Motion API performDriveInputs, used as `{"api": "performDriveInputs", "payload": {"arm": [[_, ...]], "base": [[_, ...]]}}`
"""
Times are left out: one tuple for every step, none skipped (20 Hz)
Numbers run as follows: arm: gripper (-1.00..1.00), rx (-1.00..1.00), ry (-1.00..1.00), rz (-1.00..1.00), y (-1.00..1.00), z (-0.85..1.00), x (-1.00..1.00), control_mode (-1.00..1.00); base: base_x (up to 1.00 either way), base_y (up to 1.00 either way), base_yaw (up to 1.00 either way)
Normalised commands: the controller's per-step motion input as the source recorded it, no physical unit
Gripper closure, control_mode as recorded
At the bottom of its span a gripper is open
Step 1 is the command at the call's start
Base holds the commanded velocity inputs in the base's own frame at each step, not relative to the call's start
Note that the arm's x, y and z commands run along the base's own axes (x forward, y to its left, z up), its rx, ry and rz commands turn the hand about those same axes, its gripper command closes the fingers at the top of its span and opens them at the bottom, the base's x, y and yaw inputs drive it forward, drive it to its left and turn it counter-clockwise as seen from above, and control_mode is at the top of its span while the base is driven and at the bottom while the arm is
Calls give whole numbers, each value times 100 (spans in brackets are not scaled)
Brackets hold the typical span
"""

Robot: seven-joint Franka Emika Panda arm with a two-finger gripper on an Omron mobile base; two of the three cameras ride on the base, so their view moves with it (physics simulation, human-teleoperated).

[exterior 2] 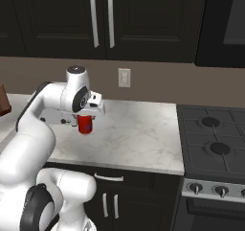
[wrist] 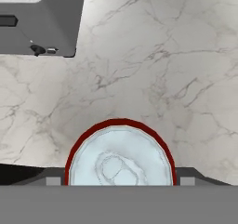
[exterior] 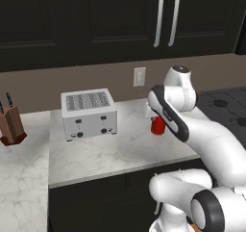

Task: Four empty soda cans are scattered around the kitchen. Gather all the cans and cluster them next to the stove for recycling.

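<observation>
One red soda can (exterior 2: 85,125) with a silver top stands upright under my hand, over the marble counter (exterior 2: 139,134). My gripper (exterior 2: 86,116) comes down on it from above, and I cannot tell whether the can rests on the counter or hangs just above it. In the hand view the can's top (wrist: 120,160) sits between my dark fingertips (wrist: 52,180), which press on its two sides. From the left, the can (exterior: 156,126) shows just behind my forearm. The stove (exterior 2: 215,136) lies to the right of the counter, well apart from the can.
A silver toaster (exterior: 89,113) stands on the counter left of the can, its corner in the hand view (wrist: 39,18). A wooden knife block (exterior: 10,125) is at the far left. Dark cabinets (exterior 2: 103,19) hang above, with a wall outlet (exterior 2: 124,77) behind.
</observation>
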Motion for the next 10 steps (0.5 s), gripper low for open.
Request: {"api": "performDriveInputs", "payload": {"arm": [[100, 2, 0, -5, -4, 0, 0, -100], [100, 0, 0, 0, 0, 0, 0, -100], [100, 0, 0, 0, 0, 0, 0, -100], [100, 0, 0, 0, 0, 0, 0, -100], [100, 0, 0, 0, 0, 0, 0, 100], [100, 0, 0, 0, 0, 0, 0, 100], [100, 0, 0, 0, 0, 0, 0, 100], [100, 0, 0, 0, 0, 0, 0, 100], [100, 0, 0, 0, 0, 0, 0, 100], [100, 0, 0, 0, 0, 0, 0, 100]], "base": [[0, 0, 0], [0, 0, 0], [0, 0, 0], [0, 0, 0], [0, 0, 0], [0, 0, 0], [0, 0, 0], [0, 0, 0], [-8, 0, 0], [-20, -4, 0]]}}
